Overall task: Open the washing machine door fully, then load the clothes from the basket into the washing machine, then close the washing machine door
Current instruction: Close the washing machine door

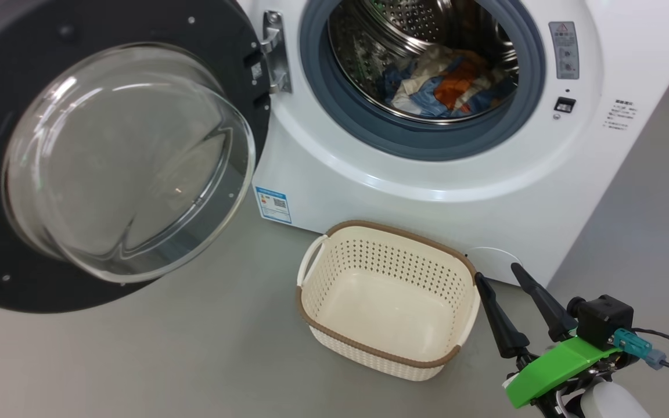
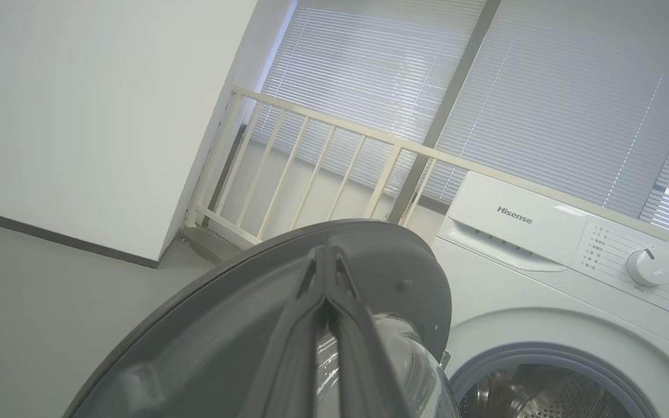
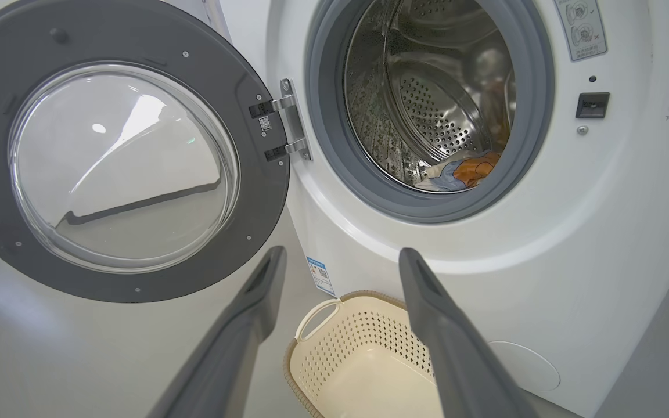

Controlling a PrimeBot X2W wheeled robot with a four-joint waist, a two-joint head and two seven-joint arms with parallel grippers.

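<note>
The washing machine door (image 1: pixel 125 157) stands swung wide to the left, its glass bowl facing me; it also shows as door (image 3: pixel 119 162). The white washing machine (image 1: pixel 427 191) has its drum open, with the blue, orange and cream clothes (image 1: pixel 445 87) lying inside, seen also as clothes (image 3: pixel 468 171). The cream basket (image 1: pixel 404 231) sits empty on the floor before the machine. My right gripper (image 1: pixel 497 273) hovers open just right of the basket, nothing between its fingers. My left gripper (image 2: pixel 324 252) is shut, its tips pointing up across the door (image 2: pixel 224 325); I cannot tell whether they touch it.
Grey floor (image 1: pixel 195 360) spreads left of the basket under the open door. Beyond the machine stand a cream railing (image 2: pixel 311 151), window blinds and a white wall. The machine's control dial (image 2: pixel 651 267) is at its top right.
</note>
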